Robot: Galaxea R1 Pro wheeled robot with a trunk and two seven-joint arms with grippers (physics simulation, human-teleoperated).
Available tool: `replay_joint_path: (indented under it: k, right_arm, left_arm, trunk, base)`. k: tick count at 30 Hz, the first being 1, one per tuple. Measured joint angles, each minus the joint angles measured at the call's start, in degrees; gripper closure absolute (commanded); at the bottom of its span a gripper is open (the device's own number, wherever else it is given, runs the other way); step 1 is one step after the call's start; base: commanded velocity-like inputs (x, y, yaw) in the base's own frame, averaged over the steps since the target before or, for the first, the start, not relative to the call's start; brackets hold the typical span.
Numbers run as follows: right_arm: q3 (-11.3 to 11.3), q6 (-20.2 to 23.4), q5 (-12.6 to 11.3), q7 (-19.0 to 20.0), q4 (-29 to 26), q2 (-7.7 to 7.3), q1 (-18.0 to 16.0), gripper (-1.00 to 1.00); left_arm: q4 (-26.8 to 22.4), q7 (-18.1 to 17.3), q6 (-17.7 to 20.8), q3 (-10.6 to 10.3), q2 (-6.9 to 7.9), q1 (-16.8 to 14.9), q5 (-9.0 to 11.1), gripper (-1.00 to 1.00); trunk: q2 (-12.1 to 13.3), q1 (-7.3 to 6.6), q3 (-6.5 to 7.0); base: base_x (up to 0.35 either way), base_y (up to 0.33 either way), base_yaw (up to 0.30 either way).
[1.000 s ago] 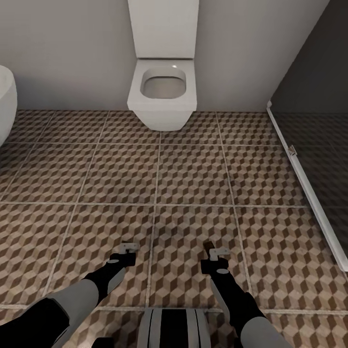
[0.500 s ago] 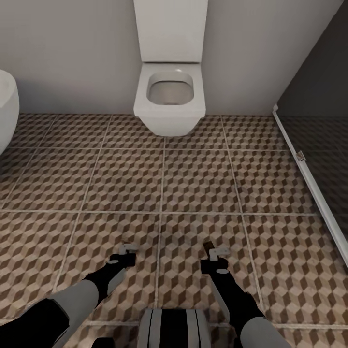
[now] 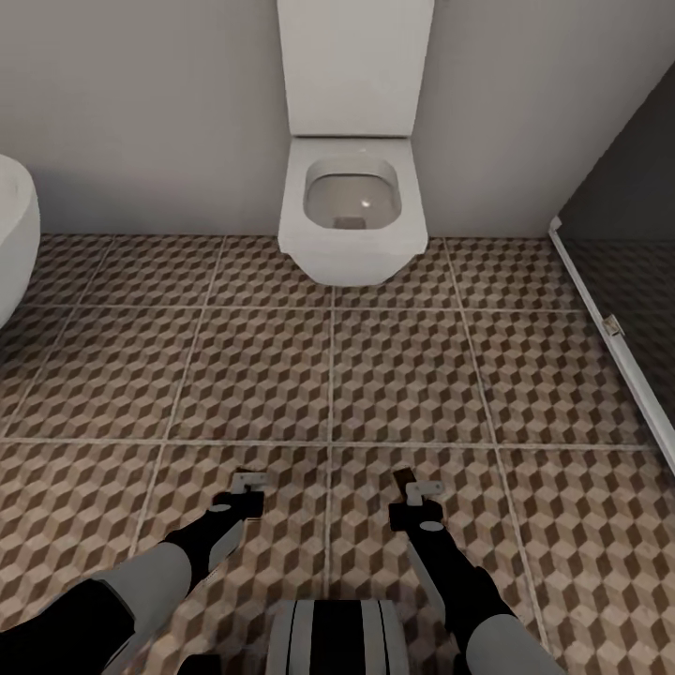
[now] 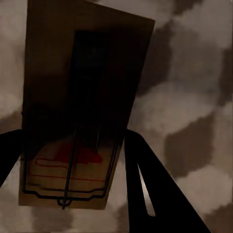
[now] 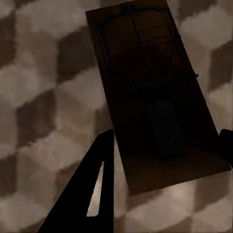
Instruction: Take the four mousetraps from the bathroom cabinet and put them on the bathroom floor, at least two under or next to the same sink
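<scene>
My left gripper hangs low over the bathroom floor, shut on a mousetrap. In the left wrist view this brown board with dark wire and a red spot sits between the dark fingers. My right gripper is level with the left one and shut on a second mousetrap, whose brown end pokes out in the head view. Cube-patterned tiles lie close under both boards. The cabinet and the bathroom sink are out of view.
A white square toilet stands against the grey wall straight ahead. A white bathtub edge curves in at the left. A dark glass shower screen with a white rail runs along the right. Open tiled floor lies between me and the toilet.
The whole head view has shifted: the toilet now sits further right and lower in the picture, so the camera has moved. Both arms hold the same pose, each with its mousetrap.
</scene>
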Motion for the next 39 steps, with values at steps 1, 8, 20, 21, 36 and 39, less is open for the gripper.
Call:
replay_joint_path:
  k: [1,8,20,21,36,39]
  right_arm:
    - [0.00,0.00,0.00,0.00,0.00,0.00,0.00,1.00]
    - [0.00,0.03,0.01,0.00,0.00,0.00,0.00,1.00]
    - [-0.01,0.02,-0.01,-0.01,0.01,0.00,0.00,1.00]
    - [-0.02,0.01,0.01,-0.01,0.02,0.00,0.00,1.00]
    - [-0.01,0.02,0.02,0.00,0.34,0.00,0.00,1.00]
    - [-0.01,0.00,0.02,0.00,0.35,0.00,0.00,1.00]
  left_arm:
    - [0.00,0.00,0.00,0.00,0.00,0.00,0.00,1.00]
    - [0.00,0.00,0.02,0.00,-0.03,0.00,0.00,1.00]
    - [0.00,-0.01,0.05,0.00,-0.34,0.07,0.01,1.00]
    - [0.00,-0.01,0.05,0.00,-0.34,0.08,0.01,1.00]
    - [0.01,0.00,0.04,0.00,-0.36,0.09,0.00,1.00]
    - [0.01,0.00,0.04,0.00,-0.36,0.09,0.00,1.00]
  trunk:
    - [0.00,0.00,0.00]
    - [0.00,0.00,0.00]
    - [0.00,0.00,0.00]
    - [0.00,0.00,0.00]
    - [0.00,0.01,0.00]
    - [0.00,0.01,0.00]
  base:
    - [0.263,0.012,0.000]
    - [0.263,-0.002,0.000]
    - [0.261,-0.101,0.000]
    - [0.247,-0.148,0.000]
    - [0.225,-0.103,0.000]
    - [0.194,-0.006,0.000]
